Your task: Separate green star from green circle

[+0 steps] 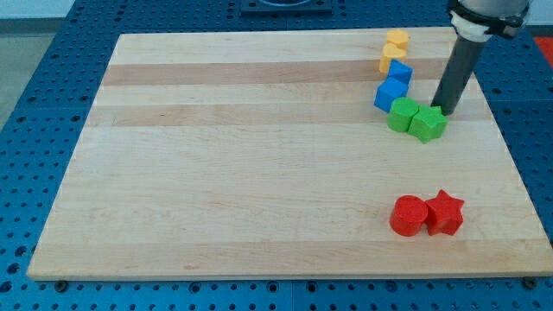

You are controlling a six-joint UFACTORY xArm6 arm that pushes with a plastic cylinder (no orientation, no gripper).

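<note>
The green star [429, 124] and the green circle [403, 114] sit side by side and touching, at the view's right above mid-height. The circle is to the left of the star. My tip [445, 111] is down on the board just above and to the right of the green star, right at its edge. The dark rod rises from there toward the view's top right.
Two blue blocks [393, 85] lie just above and left of the green circle, and two yellow blocks [394, 49] lie above those. A red circle [408, 215] and a red star [446, 212] touch each other at the lower right. The wooden board [242, 164] ends near the rod's right.
</note>
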